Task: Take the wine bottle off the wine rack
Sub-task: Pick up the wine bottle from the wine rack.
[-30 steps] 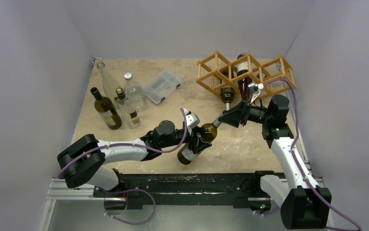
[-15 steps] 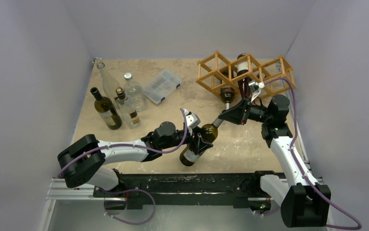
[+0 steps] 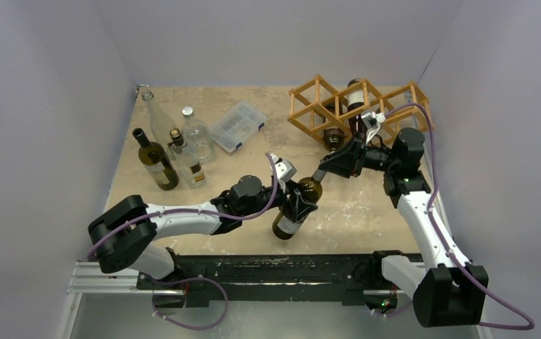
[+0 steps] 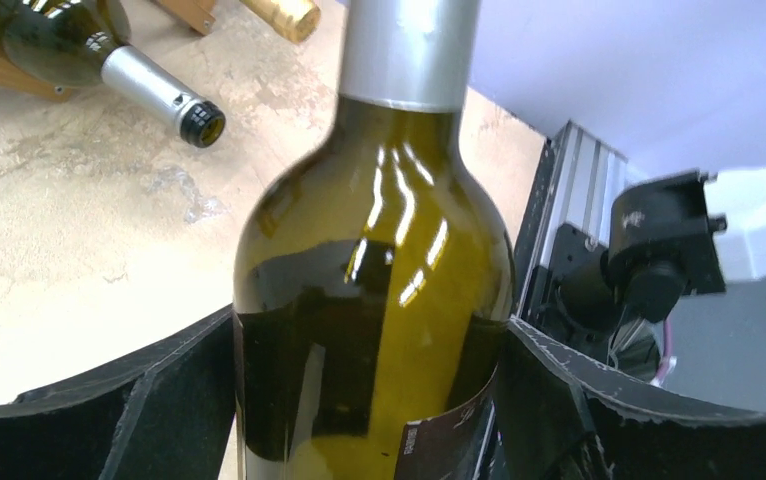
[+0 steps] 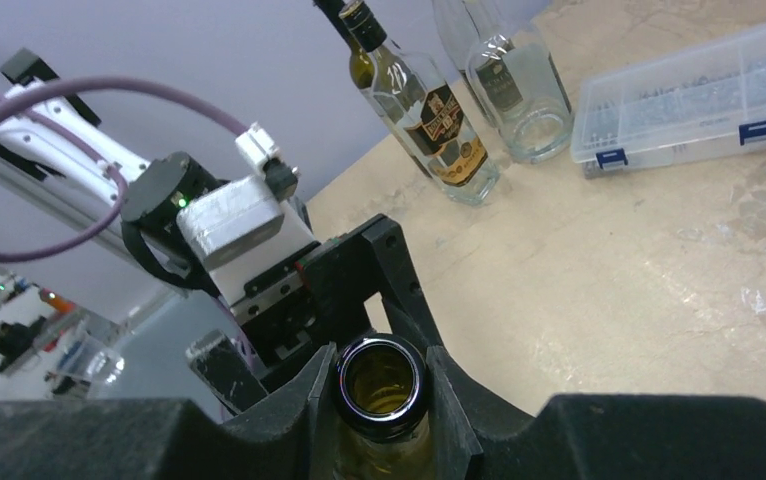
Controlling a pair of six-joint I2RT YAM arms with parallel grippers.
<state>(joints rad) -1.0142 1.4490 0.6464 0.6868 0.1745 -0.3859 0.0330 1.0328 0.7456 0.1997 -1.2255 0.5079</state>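
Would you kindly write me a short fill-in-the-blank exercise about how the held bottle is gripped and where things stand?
The left gripper clamps the wine bottle around its ____.
The right gripper is shut on the top of that bottle's ____.
The wine rack stands in the far ____ corner of the table.
____ bottles stand upright far left.
Missing: body; neck; right; four.

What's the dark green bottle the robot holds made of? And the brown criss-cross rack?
The dark green wine bottle looks like glossy glass: bright glints, and you can see through it. The light-brown lattice wine rack seems bare wood: dull tan rods, no shine.
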